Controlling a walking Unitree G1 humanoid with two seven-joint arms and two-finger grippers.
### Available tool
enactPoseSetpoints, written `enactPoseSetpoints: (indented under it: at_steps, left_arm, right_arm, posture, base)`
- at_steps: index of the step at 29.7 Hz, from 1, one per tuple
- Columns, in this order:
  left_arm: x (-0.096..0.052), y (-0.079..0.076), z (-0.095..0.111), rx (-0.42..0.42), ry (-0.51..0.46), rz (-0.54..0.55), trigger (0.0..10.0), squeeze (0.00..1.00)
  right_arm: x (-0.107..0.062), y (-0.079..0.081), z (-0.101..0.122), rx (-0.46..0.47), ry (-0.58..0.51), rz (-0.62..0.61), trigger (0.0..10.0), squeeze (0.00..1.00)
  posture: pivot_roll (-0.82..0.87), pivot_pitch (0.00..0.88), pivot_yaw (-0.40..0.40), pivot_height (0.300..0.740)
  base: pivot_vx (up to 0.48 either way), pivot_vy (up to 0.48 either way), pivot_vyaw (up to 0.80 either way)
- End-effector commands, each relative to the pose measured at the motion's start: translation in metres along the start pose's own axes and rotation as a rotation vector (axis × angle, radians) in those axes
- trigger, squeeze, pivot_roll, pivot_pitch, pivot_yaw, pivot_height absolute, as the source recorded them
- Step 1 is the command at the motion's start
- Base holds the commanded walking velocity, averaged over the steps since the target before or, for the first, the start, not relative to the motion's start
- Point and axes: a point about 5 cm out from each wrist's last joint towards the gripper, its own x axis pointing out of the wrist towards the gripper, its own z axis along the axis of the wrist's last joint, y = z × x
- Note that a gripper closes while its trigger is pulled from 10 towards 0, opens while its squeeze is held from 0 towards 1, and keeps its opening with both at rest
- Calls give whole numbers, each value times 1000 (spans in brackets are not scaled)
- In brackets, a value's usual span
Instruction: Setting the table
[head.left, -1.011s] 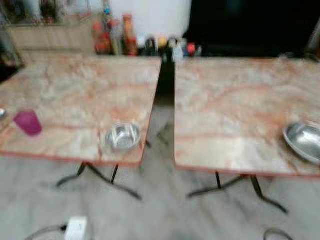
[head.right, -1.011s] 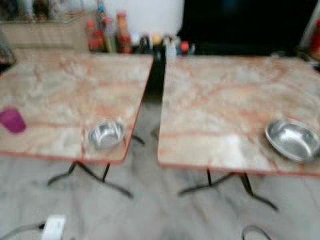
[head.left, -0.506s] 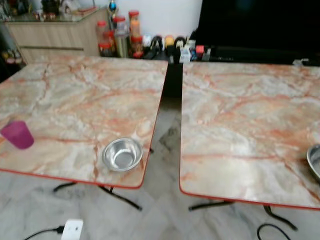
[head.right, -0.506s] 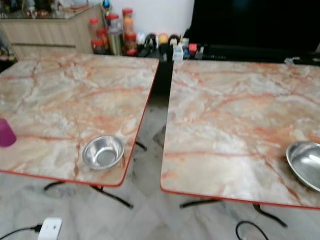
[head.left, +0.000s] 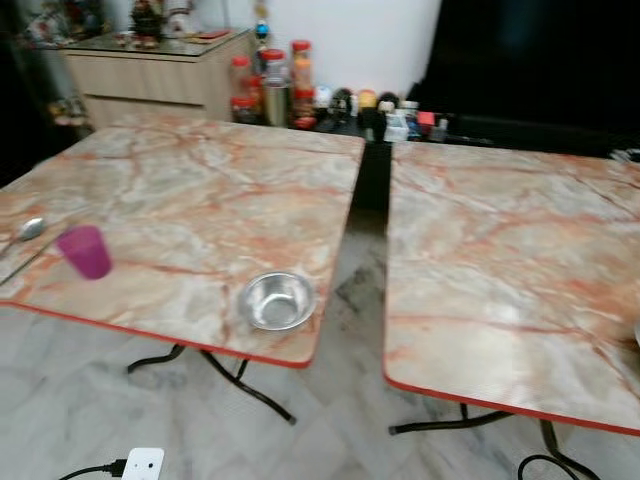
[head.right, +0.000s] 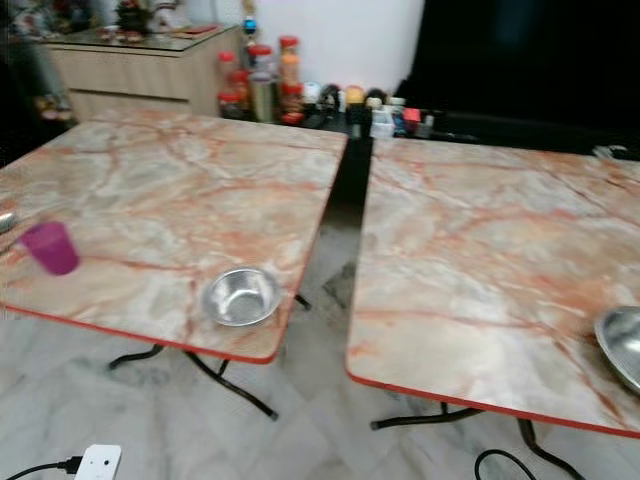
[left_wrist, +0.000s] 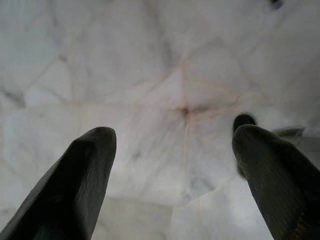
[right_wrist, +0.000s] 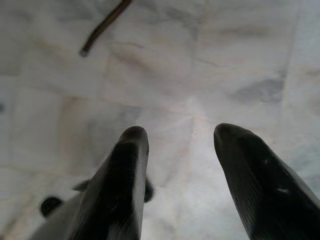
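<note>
Two marble-patterned worktops are standing side by side with a dark gap between them: the left worktop (head.left: 180, 190) is occupying the left and centre of the frame, the right worktop (head.left: 510, 250) the right side. A small steel bowl (head.left: 277, 300) is sitting near the front edge of the left worktop, close to its inner corner, probably because that is where a seated person would reach it. A purple cup (head.left: 84, 251) is standing upright at the left of the frame, well apart from the bowl, and a spoon (head.left: 26, 232) is lying just beyond it at the far left edge; cup and spoon together are reading as a second place being laid. A larger steel bowl (head.right: 622, 345) is resting at the lower right edge of the frame on the right worktop, cut off by the border. Jars and bottles (head.left: 270, 85) are clustering at the upper centre, against the wall. The left gripper (left_wrist: 170, 165) is hanging over the pale floor tiles, fingers spread wide, grasping nothing. The right gripper (right_wrist: 177, 160) is likewise pointing at the floor, released and empty, near a dark cable (right_wrist: 102, 27). Judgement: both arms are moving low, and no item is yet in hand.
</note>
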Motion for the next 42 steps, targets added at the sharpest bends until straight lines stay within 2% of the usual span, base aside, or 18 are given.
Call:
enactPoseSetpoints:
  at_steps: [1, 17, 30, 42]
  left_arm:
    - [1, 0, 5, 10, -10, -2, 10000, 0]
    - [1, 2, 4, 25, -7, -2, 10000, 0]
    - [1, 4, 7, 34, -14, 4, 10000, 0]
    - [1, 4, 10, 29, -19, 4, 10000, 0]
  right_arm:
    - [-1, -5, -4, -7, 19, -13, 10000, 0]
    - [-1, -2, -6, 5, 7, 0, 10000, 0]
    - [-1, 0, -5, 13, -1, 4, 10000, 0]
    - [-1, 2, 2, 10, -55, 22, 10000, 0]
  posture:
    - [-20, 29, -38, 740]
    - [-17, 0, -21, 740]
    - [-6, 26, -9, 740]
    - [-1, 54, -11, 740]
  base:
    - [0, 401, -781]
    - [0, 473, -48]
    - [0, 470, 0]
    - [0, 0, 0]
